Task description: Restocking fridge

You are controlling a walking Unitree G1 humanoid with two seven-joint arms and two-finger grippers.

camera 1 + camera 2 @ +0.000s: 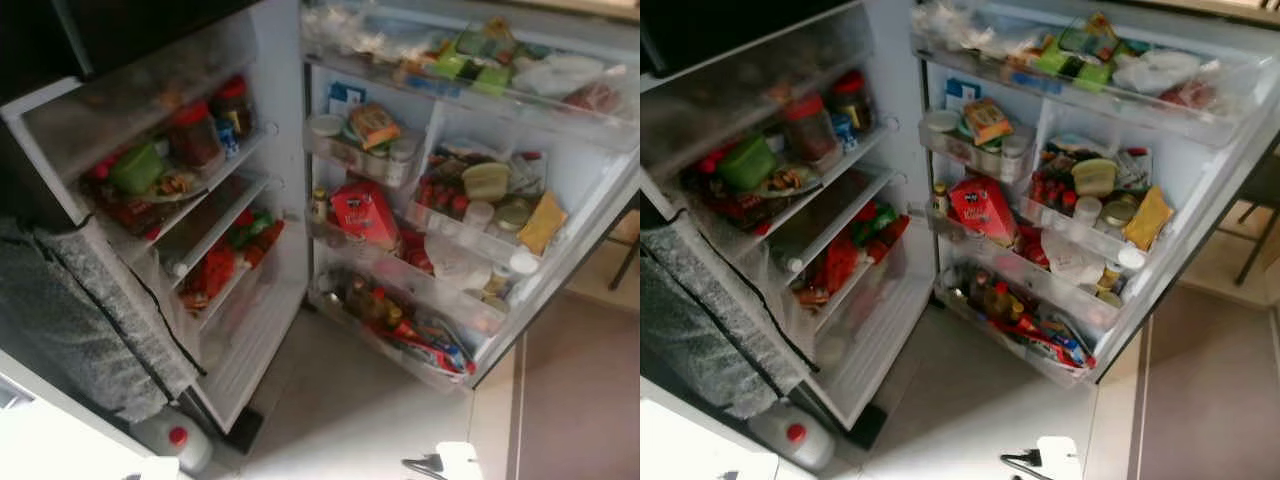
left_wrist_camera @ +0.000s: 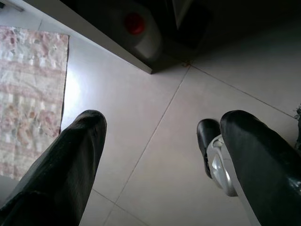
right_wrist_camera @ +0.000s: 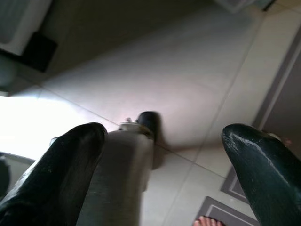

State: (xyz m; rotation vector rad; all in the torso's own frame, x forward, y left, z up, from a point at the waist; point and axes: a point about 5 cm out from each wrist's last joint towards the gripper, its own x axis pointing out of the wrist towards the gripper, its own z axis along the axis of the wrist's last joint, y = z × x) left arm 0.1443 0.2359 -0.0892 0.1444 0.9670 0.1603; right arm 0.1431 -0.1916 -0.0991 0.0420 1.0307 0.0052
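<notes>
The fridge [image 1: 288, 120] stands open before me. Its inner shelves on the left hold red-lidded jars [image 1: 195, 130], a green tub [image 1: 137, 166] and red and green packets [image 1: 235, 250]. The open door [image 1: 560, 270] on the right has crowded racks with a red carton [image 1: 365, 212], bottles [image 1: 380, 305] and small jars. My left gripper [image 2: 164, 122] hangs open over the floor tiles, with nothing between its fingers [image 2: 80, 155]. My right gripper [image 3: 164, 132] also hangs open and empty above the floor, beside my silver leg [image 3: 124, 174].
A white jug with a red cap [image 1: 178, 440] sits on the floor at the fridge's foot. A grey cover [image 1: 70, 320] hangs at left above a white counter edge [image 1: 50, 450]. A patterned rug [image 2: 28, 94] and a person's toes [image 3: 204, 221] are nearby.
</notes>
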